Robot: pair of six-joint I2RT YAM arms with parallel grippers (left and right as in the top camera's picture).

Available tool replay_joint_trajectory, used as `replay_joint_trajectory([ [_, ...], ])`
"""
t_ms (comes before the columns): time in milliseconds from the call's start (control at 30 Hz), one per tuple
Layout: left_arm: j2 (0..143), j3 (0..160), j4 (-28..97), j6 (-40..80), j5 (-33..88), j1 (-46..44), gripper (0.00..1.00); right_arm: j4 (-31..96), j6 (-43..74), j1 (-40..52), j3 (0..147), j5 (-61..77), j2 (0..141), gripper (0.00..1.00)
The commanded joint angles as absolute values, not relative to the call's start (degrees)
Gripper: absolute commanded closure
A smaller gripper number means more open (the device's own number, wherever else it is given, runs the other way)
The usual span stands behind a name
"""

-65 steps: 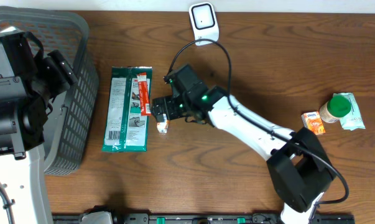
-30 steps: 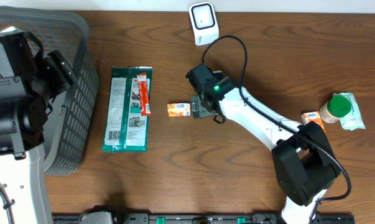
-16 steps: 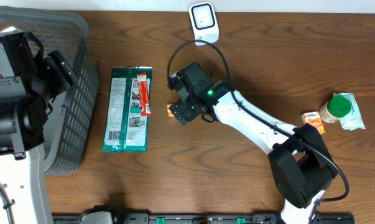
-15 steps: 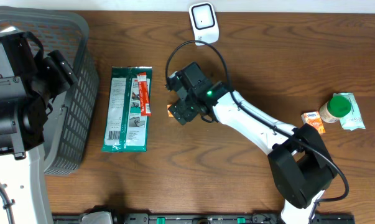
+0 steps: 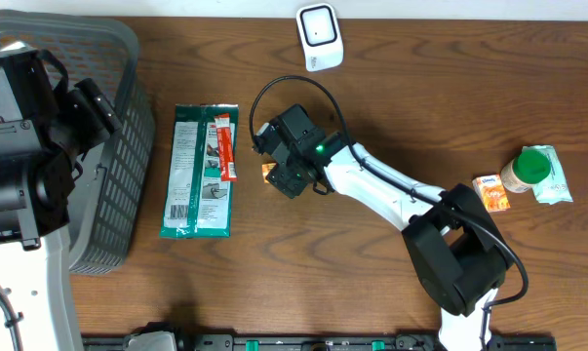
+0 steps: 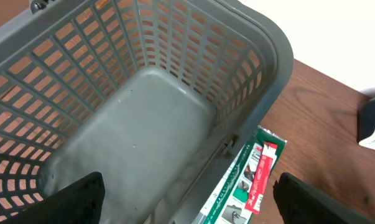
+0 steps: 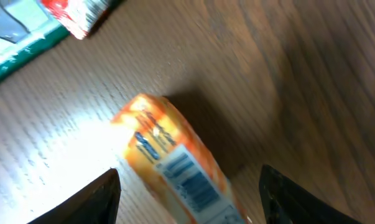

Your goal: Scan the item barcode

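Observation:
A small orange box [image 7: 175,158] with a blue-and-white barcode label facing up lies on the wooden table. My right gripper [image 7: 188,186] hangs just above it, open, one finger on each side and neither touching it. From overhead, the right gripper [image 5: 286,174] covers most of the orange box [image 5: 267,172], leaving only a left edge showing. The white scanner [image 5: 319,36] stands at the table's back edge. My left gripper [image 6: 187,205] is open and holds nothing, above the grey basket [image 6: 175,50].
A green packet [image 5: 201,171] with a red sachet [image 5: 223,146] on it lies left of the box, beside the basket [image 5: 118,146]. Another small orange box [image 5: 491,191] and a green-lidded jar [image 5: 529,168] sit at the far right.
The right gripper, a second ago to the right of the box lying on the table, has moved left over it, and its jaws have narrowed. The left arm has not moved.

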State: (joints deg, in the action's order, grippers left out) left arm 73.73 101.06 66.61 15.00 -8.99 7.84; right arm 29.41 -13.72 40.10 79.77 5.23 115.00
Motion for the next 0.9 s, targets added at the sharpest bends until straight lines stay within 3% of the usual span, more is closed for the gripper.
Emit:
replay_joint_trajectory([
  [0,73.7,101.4,66.6,15.1,-9.5,8.1,0.12,29.6,-14.5,41.0,80.1,7.1,115.4,0.39],
  [67,73.7,101.4,66.6,15.1,-9.5,8.1,0.12,29.6,-14.5,41.0,80.1,7.1,115.4,0.54],
  [133,73.7,101.4,66.6,15.1,-9.5,8.1,0.12,29.7,-14.4,41.0,80.1,6.9,115.4,0.85],
  [200,73.7,101.4,66.6,15.1,-9.5,8.1,0.12,30.3,-14.4,41.0,80.1,6.9,115.4,0.99],
  [600,73.7,101.4,66.6,15.1,-9.5,8.1,0.12,44.3,-1.7,35.2,80.2,7.0,104.9,0.99],
  [867,73.7,101.4,66.6,15.1,-9.5,8.1,0.12,47.0,2.2,25.7,78.0,17.5,105.8,0.99],
])
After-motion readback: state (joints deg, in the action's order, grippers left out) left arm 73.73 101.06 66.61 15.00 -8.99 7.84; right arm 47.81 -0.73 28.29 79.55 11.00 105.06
